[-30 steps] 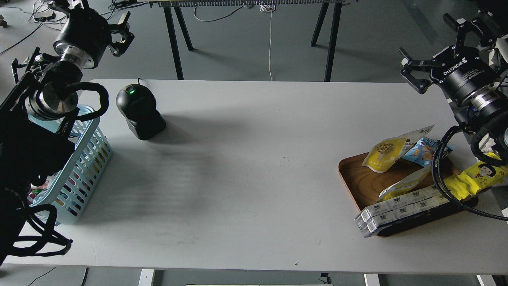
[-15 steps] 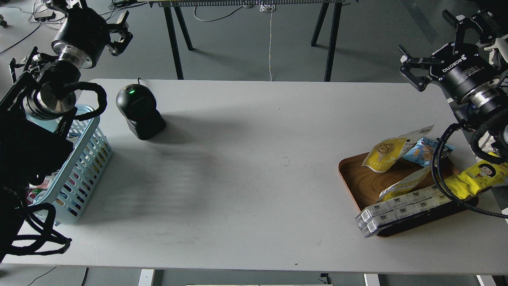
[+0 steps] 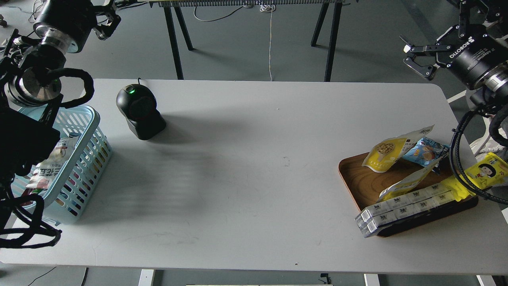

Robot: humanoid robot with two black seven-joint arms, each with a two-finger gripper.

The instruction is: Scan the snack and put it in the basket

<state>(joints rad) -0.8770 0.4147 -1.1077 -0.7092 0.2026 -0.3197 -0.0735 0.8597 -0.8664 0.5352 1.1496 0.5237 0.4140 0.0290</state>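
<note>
The snack (image 3: 387, 153), a yellow and white pouch with a round picture of beans, leans at the back edge of the brown wooden tray (image 3: 363, 184) at the right. The light blue basket (image 3: 90, 119) stands at the table's left edge, partly behind my left arm, with other packets (image 3: 51, 165) inside. My right gripper (image 3: 436, 31) is open and empty, high above and behind the tray. My left gripper (image 3: 102, 18) is at the top left, above and behind the basket. It is partly cut off by the frame's edge, with one finger splayed out, and holds nothing.
A black scanner (image 3: 139, 111) with a green light stands right of the basket. The tray also holds a small blue packet (image 3: 424, 151), a second yellow pouch (image 3: 408, 180), long white boxes (image 3: 405, 206) and a long yellow cartoon packet (image 3: 482, 172). My right arm's cable (image 3: 456, 159) loops over the tray.
Both arms have moved up and outward towards the frame's top corners. My left arm has moved off the basket, so the packets inside now show. The snack has not moved.
</note>
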